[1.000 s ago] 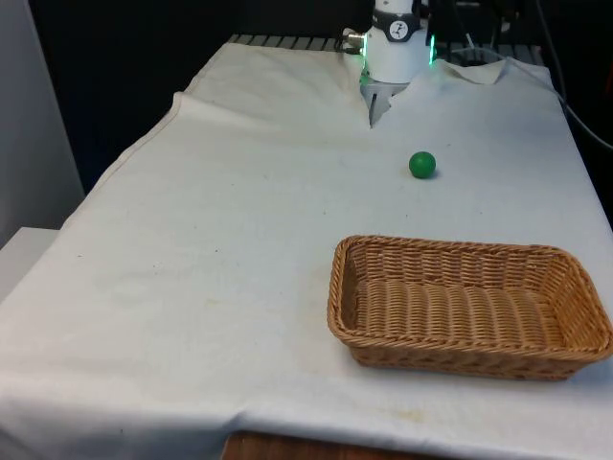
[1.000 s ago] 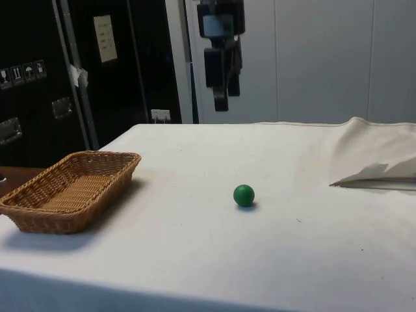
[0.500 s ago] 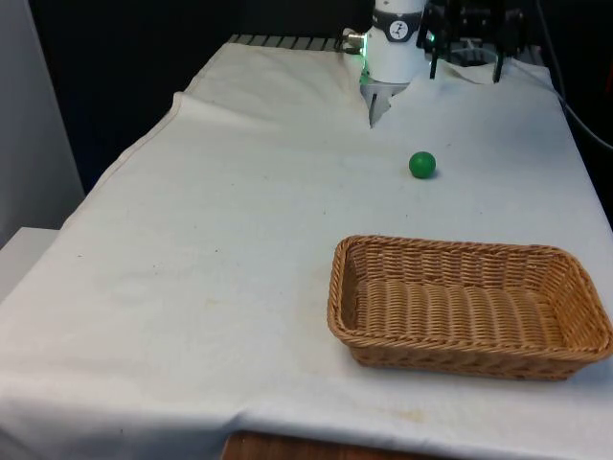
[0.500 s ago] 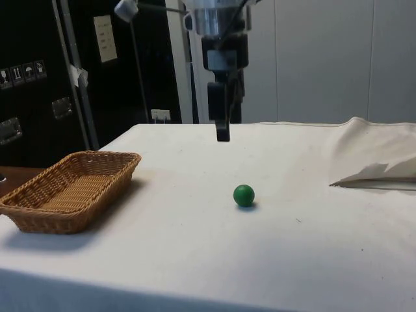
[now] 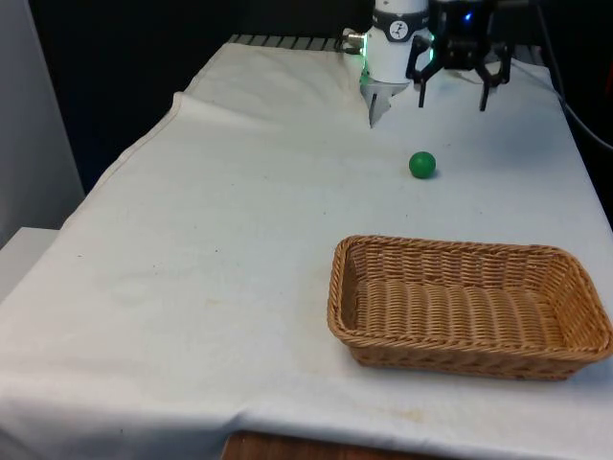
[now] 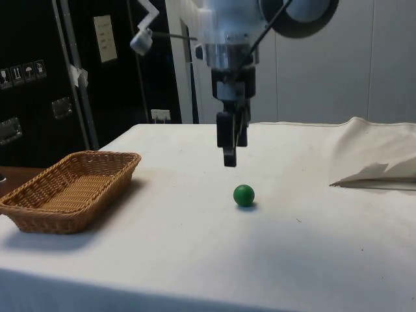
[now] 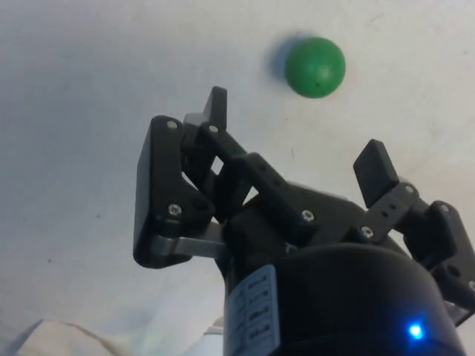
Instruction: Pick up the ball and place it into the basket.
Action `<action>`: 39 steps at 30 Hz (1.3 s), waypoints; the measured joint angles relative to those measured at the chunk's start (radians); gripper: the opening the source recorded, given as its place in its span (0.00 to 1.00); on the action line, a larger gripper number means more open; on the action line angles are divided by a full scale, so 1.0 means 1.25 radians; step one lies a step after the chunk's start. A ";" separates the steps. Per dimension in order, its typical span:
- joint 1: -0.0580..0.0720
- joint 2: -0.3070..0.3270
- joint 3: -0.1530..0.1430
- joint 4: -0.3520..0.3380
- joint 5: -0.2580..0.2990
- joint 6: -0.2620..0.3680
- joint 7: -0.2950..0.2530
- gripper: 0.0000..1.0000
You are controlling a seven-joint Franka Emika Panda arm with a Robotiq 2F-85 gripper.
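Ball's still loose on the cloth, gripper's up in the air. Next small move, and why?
Probably shift the gripper sideways until it is centred over the ball, then lower it. Its fingers stand open and hold nothing, and in the side view it hangs above the cloth, off to one side of the ball. The basket waits empty.

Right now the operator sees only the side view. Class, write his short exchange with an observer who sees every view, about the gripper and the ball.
Operator: My view has the gripper edge-on. Are its fingers open?
Observer: Yes. In the front view the gripper has its two fingers spread wide apart.
Operator: Is the ball between them yet?
Observer: No. In the wrist view the ball lies on the cloth ahead of the fingertips, not between them.
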 measured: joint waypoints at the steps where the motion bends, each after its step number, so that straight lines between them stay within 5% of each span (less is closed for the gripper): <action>1: -0.001 0.006 -0.003 -0.003 0.000 0.011 -0.002 1.00; 16: -0.005 0.113 -0.076 -0.038 0.000 0.158 -0.071 1.00; 28: -0.004 0.212 -0.068 -0.039 0.000 0.280 -0.059 1.00; 39: -0.004 0.256 -0.064 -0.038 0.000 0.332 -0.052 1.00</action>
